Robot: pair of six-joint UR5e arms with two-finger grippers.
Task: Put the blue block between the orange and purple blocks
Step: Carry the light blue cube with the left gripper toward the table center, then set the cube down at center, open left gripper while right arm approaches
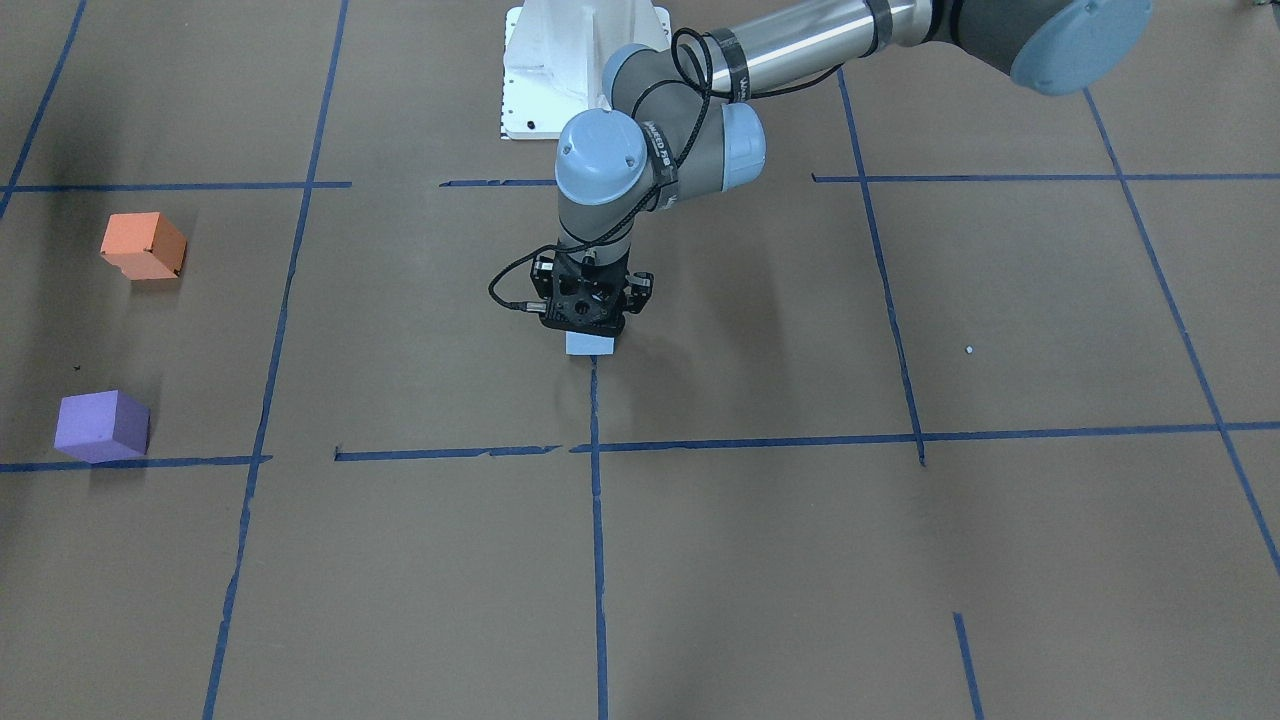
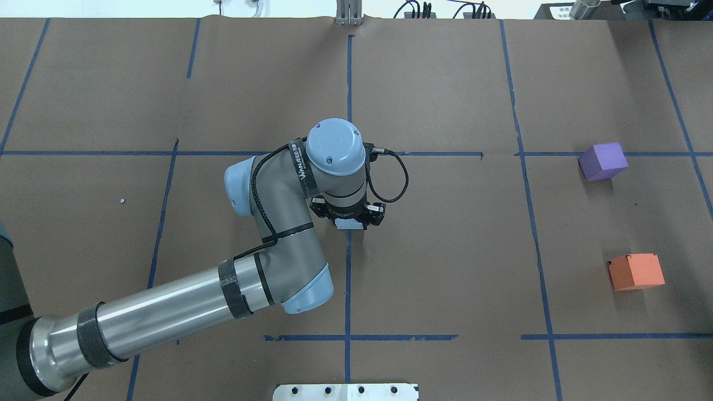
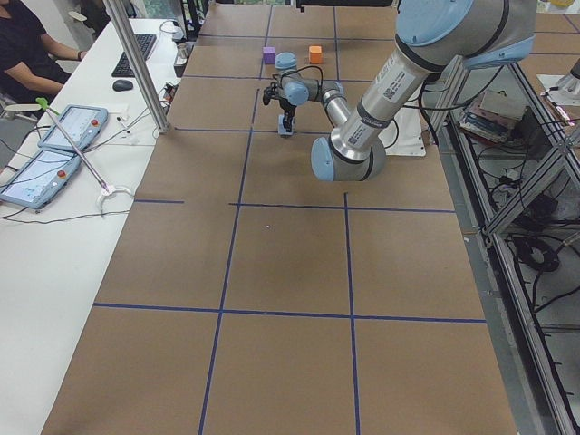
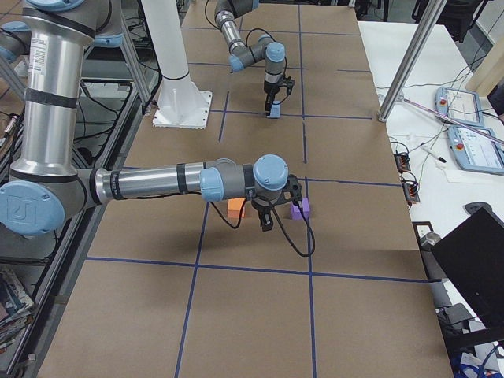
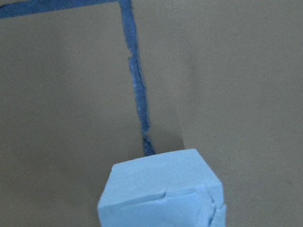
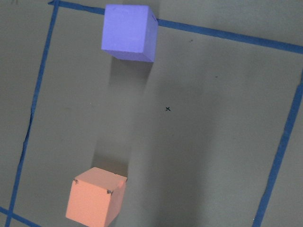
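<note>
Letting go of the pale, crack-faced blue block (image 5: 161, 189), the left pincer (image 1: 590, 328) is opening; the right pincer (image 4: 265, 220) cannot be judged.

Brown-papered bench (image 2: 445, 250), gridded with blue tape (image 2: 348, 289). White base plate (image 1: 530, 90) at one edge. Alongside, white desk (image 3: 54, 272) (seated person near): two tablets (image 3: 74, 127), keyboard (image 3: 132, 53), mouse (image 3: 122, 85).

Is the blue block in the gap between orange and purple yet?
Not in. The blue block is under the left gripper mid-table; orange block and purple block have bare paper between them.
</note>
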